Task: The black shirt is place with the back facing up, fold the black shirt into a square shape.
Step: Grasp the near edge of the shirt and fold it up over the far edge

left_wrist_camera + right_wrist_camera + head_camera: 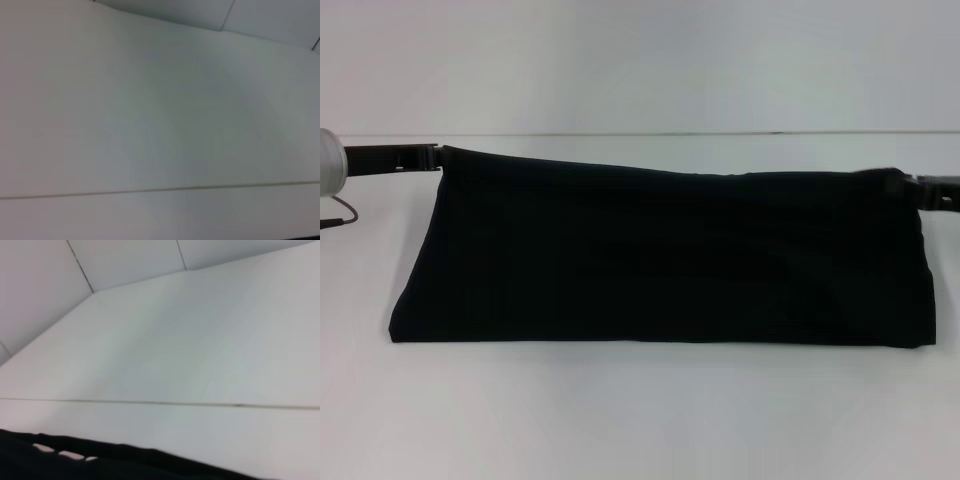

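One black shirt held up over the white desk by two grippers

The large matte black fabric shirt (660, 255) hangs lengthwise, lower fold resting on the white desk (640, 420). The left gripper (432, 157) and right gripper (912, 188) each pinch an upper corner; their fingertips are buried in cloth, and the right arm is cut off.

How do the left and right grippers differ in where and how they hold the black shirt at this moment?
The left gripper pinches the black shirt at its upper left corner, which sits higher; the right gripper holds the upper right corner, lower. More of the left gripper shows, with its silver wrist; the right gripper is mostly cut off at the frame edge. Both hold the top edge stretched between them.
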